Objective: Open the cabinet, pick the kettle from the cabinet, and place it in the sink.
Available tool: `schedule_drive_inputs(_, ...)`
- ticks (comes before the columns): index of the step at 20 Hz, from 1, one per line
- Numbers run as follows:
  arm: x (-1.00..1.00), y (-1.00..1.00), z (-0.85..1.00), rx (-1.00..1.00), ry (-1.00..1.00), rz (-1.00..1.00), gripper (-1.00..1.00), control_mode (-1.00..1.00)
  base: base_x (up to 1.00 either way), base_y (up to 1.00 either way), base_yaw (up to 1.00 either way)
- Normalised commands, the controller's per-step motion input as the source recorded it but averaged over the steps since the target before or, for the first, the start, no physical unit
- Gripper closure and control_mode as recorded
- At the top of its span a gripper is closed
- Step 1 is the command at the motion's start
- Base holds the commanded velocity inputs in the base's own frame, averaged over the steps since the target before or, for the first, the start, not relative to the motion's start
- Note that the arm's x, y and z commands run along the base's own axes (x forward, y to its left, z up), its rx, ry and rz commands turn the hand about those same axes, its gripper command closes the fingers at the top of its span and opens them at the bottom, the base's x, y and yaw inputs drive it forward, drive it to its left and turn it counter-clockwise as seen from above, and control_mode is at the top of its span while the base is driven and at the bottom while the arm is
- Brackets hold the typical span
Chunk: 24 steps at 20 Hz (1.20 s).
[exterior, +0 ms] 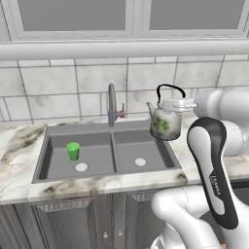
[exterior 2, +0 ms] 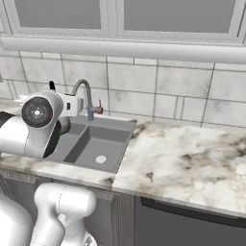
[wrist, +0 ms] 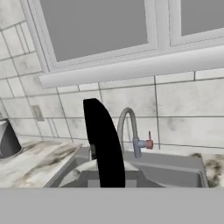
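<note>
Here, right of centre in the left base view, the gripper (exterior: 190, 104) clamps the kettle (exterior: 166, 120), which hangs upright in the air just short of the sink.

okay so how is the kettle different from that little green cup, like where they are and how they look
The kettle hangs in the air just short of the sink, held by the gripper; the green cup stands on the floor of the left basin. The kettle is silvery grey with a greenish patch, a lid, a spout and a black arched handle; the cup is plain green and open-topped. The kettle looks clearly bigger. Both are upright.
</note>
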Motion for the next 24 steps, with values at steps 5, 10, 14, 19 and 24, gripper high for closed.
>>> schedule_drive_inputs(5, 0.0, 0.0, 0.0, 0.0, 0.0, 0.0, 1.0, 1.0, 0.31, -0.3, -0.03)
schedule_drive_inputs(10, 0.0, 0.0, 0.0, 0.0, 0.0, 0.0, 1.0, 1.0, 0.39, -0.08, -0.08)
schedule_drive_inputs(14, 0.0, 0.0, 0.0, 0.0, 0.0, 0.0, 1.0, 1.0, 0.37, -0.02, -0.02)
schedule_drive_inputs(19, 0.0, 0.0, 0.0, 0.0, 0.0, 0.0, 1.0, 1.0, 0.32, -0.01, 0.0)
schedule_drive_inputs(24, 0.0, 0.0, 0.0, 0.0, 0.0, 0.0, 1.0, 1.0, 0.0, -0.01, 0.0)
